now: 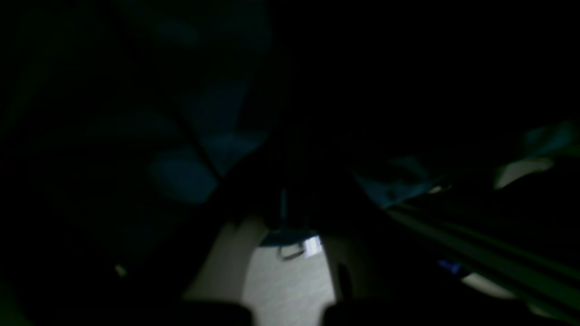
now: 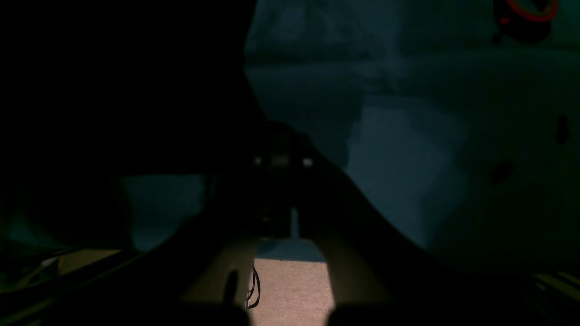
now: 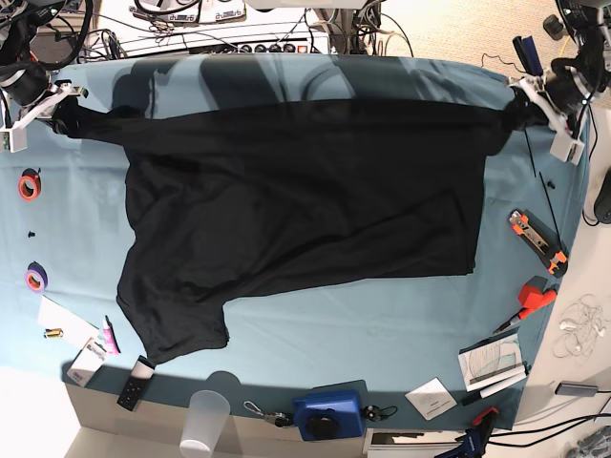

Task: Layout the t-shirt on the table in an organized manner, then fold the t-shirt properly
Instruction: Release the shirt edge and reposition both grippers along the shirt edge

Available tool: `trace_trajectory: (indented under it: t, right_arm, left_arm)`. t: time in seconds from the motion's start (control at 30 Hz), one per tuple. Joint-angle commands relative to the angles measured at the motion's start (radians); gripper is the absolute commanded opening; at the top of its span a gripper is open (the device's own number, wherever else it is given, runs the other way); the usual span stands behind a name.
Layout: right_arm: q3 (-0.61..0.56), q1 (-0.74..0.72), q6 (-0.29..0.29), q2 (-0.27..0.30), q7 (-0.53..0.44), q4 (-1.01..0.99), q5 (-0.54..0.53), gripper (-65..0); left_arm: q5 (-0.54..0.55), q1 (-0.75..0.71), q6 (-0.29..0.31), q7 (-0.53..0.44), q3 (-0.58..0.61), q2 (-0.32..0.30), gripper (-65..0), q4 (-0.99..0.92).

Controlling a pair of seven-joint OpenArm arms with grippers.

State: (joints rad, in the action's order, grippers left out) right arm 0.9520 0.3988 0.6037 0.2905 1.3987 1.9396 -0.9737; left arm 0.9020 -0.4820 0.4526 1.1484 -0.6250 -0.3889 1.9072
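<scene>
The black t-shirt [image 3: 305, 200] hangs stretched across the far half of the teal table [image 3: 382, 324], plain side showing. Its top edge is pulled taut between both grippers. At the far right corner my left gripper [image 3: 523, 107] is shut on a bunched end of the t-shirt. At the far left my right gripper [image 3: 65, 114] is shut on the other bunched end. The lower left part of the shirt trails toward the near edge in a loose flap [image 3: 177, 324]. Both wrist views are nearly black, with dark cloth [image 1: 136, 136] close in front and teal table [image 2: 398, 149] beyond.
An orange tape roll [image 3: 29, 184] and a purple one [image 3: 36, 278] lie at the left edge, with cards [image 3: 67, 329] nearer. A plastic cup [image 3: 205, 420] and a blue device [image 3: 329, 415] sit at the near edge. Tools [image 3: 537, 240] and papers [image 3: 492, 363] lie at the right.
</scene>
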Motion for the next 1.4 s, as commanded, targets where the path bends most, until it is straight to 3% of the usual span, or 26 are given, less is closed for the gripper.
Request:
trace_trajectory:
  t: [0.0, 0.1, 0.27, 0.4, 0.5, 0.57, 0.67, 0.77, 0.83, 0.97, 1.23, 1.27, 1.37]
  right_arm:
    - [0.011, 0.000, 0.001, 0.023, -0.035, 0.016, 0.016, -65.0]
    - [0.009, -0.006, 0.001, 0.023, -0.074, 0.016, 0.029, -65.0]
    - [0.009, -0.064, 0.001, 0.023, -0.089, 0.016, 0.030, -65.0]
    - [-0.047, -0.103, 0.000, 0.023, -0.093, 0.016, 0.114, -65.0]
    - [-0.174, -0.103, -0.002, 0.023, -0.145, 0.016, 0.211, -65.0]
    - [-0.267, -0.106, -0.006, 0.023, -0.243, 0.016, 0.309, -65.0]
    - [-0.372, -0.127, -0.123, 0.023, -0.402, 0.016, 0.466, -65.0]
    - [-0.439, -0.175, -0.220, 0.023, -0.457, 0.015, 0.564, -65.0]
    - [-0.474, -0.212, -0.227, 0.023, -0.454, 0.015, 0.607, -65.0]
    - [-0.544, -0.272, -0.227, 0.023, -0.466, -0.021, 0.690, -65.0]
    - [-0.617, -0.350, -0.227, 0.023, -0.518, -0.201, 0.714, -65.0]
    - [-0.617, -0.349, -0.227, 0.023, -0.512, -0.201, 0.714, -65.0]
    - [-0.617, -0.349, -0.226, 0.025, -0.481, -0.200, 0.713, -62.5]
  left_arm:
    - [-0.023, 0.003, -0.011, -0.024, 0.026, -0.018, -65.0, 0.016]
    - [-0.132, 0.034, -0.046, -0.056, 0.170, -0.026, -65.0, 0.015]
    - [-0.429, 0.168, -0.227, -0.096, 0.282, 0.001, -65.0, 0.016]
    - [-0.545, 0.227, -0.234, -0.121, 0.283, 0.001, -65.0, 0.014]
    - [-0.569, 0.231, -0.223, -0.132, 0.290, 0.001, -65.0, 0.000]
    - [-0.570, 0.233, -0.224, -0.158, 0.308, 0.001, -65.0, -0.012]
    - [-0.570, 0.257, -0.224, -0.179, 0.344, 0.001, -65.0, -0.012]
    - [-0.602, 0.303, -0.225, -0.182, 0.394, 0.001, -65.0, -0.012]
    - [-0.669, 0.332, -0.241, -0.197, 0.439, 0.001, -65.0, -0.013]
    - [-0.781, 0.390, -0.334, -0.223, 0.512, 0.001, -65.0, -0.047]
    - [-0.794, 0.458, -0.340, -0.297, 0.525, 0.001, -65.0, -0.221]
    - [-0.793, 0.460, -0.340, -0.295, 0.525, 0.001, -61.6, -0.220]
    - [-0.794, 0.467, -0.341, -0.299, 0.525, 0.001, -38.8, -0.220]
